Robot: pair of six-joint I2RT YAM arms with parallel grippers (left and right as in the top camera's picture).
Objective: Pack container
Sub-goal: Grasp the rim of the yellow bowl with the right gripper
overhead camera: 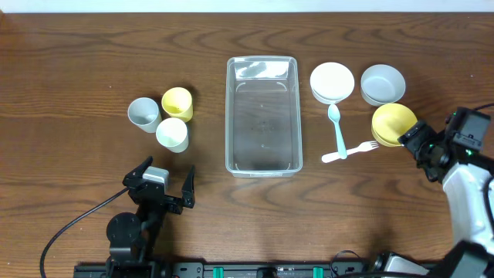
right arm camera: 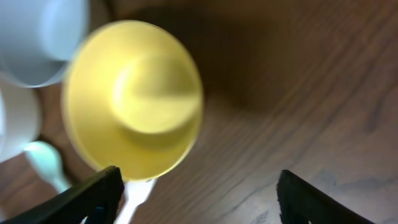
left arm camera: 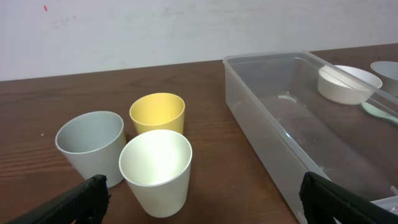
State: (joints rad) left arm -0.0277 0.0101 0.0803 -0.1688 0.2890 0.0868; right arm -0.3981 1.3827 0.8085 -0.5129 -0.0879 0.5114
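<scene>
- The right gripper (right arm camera: 199, 180) hangs over the yellow bowl (overhead camera: 393, 123) near the right edge of the table (overhead camera: 77, 46). Its jaws are spread wide and grip nothing. The bowl's rim lies just by one finger, with most of the bowl off to that side.
- For a good lift, I'd say one finger should go inside the rim and the other outside, pinching the wall squarely. The smooth, rounded side looks likely to slip out of a shallow bite.
- The container (overhead camera: 262, 116) sits empty in the middle of the table, well apart from the yellow bowl.
- A spoon (overhead camera: 336, 127) and a fork (overhead camera: 351, 151) lie between them. The fork's tines are right beside the bowl, and I cannot tell whether they touch. Lifting straight up before crossing would spare both.
- A white bowl (overhead camera: 332, 82) and a grey bowl (overhead camera: 383, 83) stand toward the far edge, the grey one near the yellow one, so there is little room on that side.
- The left gripper (overhead camera: 169, 167) sits near the front edge with its jaws apart and nothing in them. The grey cup (left arm camera: 90, 143), yellow cup (left arm camera: 157, 112) and white cup (left arm camera: 155, 165) are clustered just ahead of it.
</scene>
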